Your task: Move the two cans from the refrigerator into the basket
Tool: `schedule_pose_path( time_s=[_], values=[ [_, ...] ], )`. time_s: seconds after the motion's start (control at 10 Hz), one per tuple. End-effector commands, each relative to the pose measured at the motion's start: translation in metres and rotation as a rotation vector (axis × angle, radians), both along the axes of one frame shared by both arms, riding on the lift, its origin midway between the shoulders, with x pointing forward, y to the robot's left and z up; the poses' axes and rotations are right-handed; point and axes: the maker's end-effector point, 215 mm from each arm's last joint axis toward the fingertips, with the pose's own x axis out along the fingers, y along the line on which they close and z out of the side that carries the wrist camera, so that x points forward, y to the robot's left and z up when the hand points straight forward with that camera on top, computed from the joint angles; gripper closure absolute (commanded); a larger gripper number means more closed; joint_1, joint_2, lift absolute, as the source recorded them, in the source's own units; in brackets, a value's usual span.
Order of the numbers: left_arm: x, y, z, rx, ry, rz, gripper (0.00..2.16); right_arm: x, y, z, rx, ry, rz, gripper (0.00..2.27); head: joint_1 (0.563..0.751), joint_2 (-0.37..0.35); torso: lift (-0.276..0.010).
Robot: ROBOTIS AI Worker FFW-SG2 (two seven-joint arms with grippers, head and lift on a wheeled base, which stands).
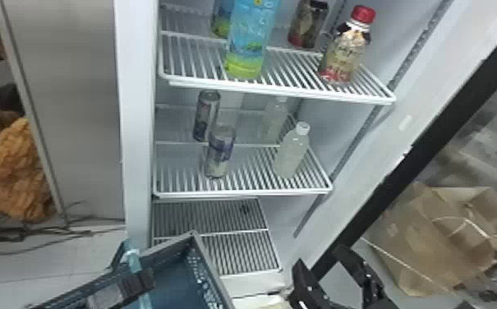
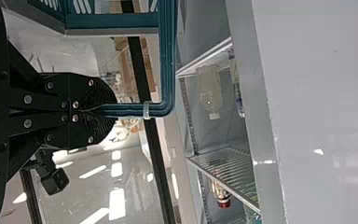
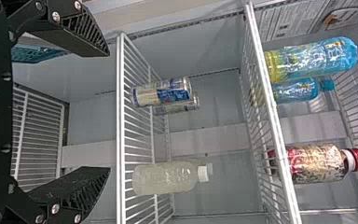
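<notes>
On the refrigerator's middle shelf stand two cans, a front can [image 1: 220,152] and a back can [image 1: 206,116] behind it to the left. The left gripper [image 1: 140,283] is shut on the handle of the blue basket [image 1: 212,275], held low before the fridge. In the left wrist view the left gripper [image 2: 108,110] pinches the handle [image 2: 168,60]. The right gripper [image 1: 320,257] is at the lower right, open. In the right wrist view the right gripper [image 3: 108,112] has nothing between its fingers and faces the shelf, with the front can [image 3: 163,92] and back can [image 3: 182,105] farther off.
Two clear bottles, the front one [image 1: 291,152], stand right of the cans. The upper shelf [image 1: 284,92] holds blue bottles, a dark can and a red-capped bottle [image 1: 346,49]. A lower rack [image 1: 243,250] lies behind the basket. The dark-edged door [image 1: 415,152] stands at the right.
</notes>
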Motion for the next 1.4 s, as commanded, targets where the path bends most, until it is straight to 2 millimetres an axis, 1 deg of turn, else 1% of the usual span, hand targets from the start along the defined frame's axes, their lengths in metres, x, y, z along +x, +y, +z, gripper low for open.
schedule_pose_path(
  time_s=[0.0,0.6,0.8,1.1,1.3],
  values=[
    [0.001,0.0,0.001,0.001,-0.002,0.0,1.21,0.003,0.001,0.001,0.002,-0.006,0.001,0.17,0.695,-0.35,-0.219],
    [0.001,-0.001,0.002,0.003,-0.007,-0.007,1.21,0.005,0.0,-0.002,-0.002,-0.007,0.008,0.18,0.695,-0.35,-0.219],
    [0.0,-0.002,0.001,0.004,-0.005,-0.012,1.21,0.009,0.001,0.0,-0.007,-0.015,0.012,0.17,0.695,-0.35,-0.219],
    [-0.001,-0.004,0.003,-0.002,-0.006,-0.015,1.21,0.025,0.0,0.01,-0.035,-0.054,0.013,0.17,0.695,-0.35,-0.219],
    [-0.002,-0.004,0.002,-0.002,-0.003,-0.015,1.21,0.036,0.0,0.01,-0.046,-0.068,0.011,0.17,0.695,-0.35,-0.219]
  ],
)
